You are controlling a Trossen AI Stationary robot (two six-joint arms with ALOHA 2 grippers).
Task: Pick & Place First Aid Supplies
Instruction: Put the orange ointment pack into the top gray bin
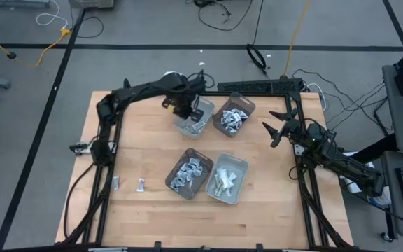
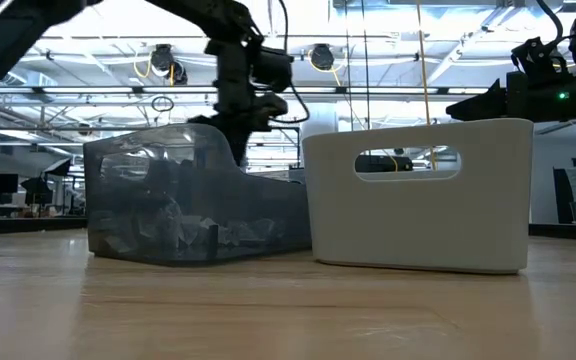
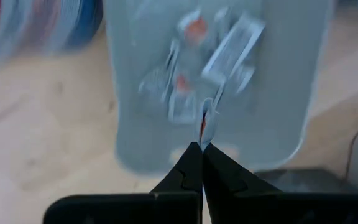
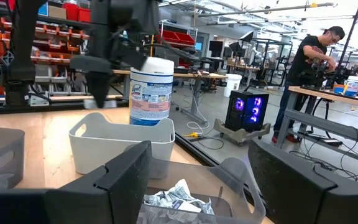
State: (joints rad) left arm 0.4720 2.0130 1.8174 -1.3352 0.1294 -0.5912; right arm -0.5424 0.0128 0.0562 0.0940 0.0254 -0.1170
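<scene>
My left gripper (image 1: 182, 106) hangs over the pale grey tray (image 1: 203, 128) at the far left of the tray group, shut on a small pale packet with a red mark (image 3: 207, 121). Several more first aid supplies (image 3: 219, 53) lie in that tray below it. Other packets fill the brown tray (image 1: 234, 114) beside it and the two near trays (image 1: 189, 173) (image 1: 227, 178). Two loose packets (image 1: 116, 183) (image 1: 140, 185) lie flat on the wood at the left. My right gripper (image 1: 275, 127) waits open at the table's right edge. My left gripper pinches the small packet by its upper edge (image 3: 204, 138) between its two fingertips, coming from above and pointing down. The packet hangs below the fingertips, clear of the tray and of the packets in it.
A white round tub with a blue label (image 4: 151, 90) stands just beyond the far-left tray. The four trays sit close together mid-table. Bare wood lies to the left and along the near edge (image 1: 208, 227). A person (image 4: 309, 59) works at a bench in the room beyond.
</scene>
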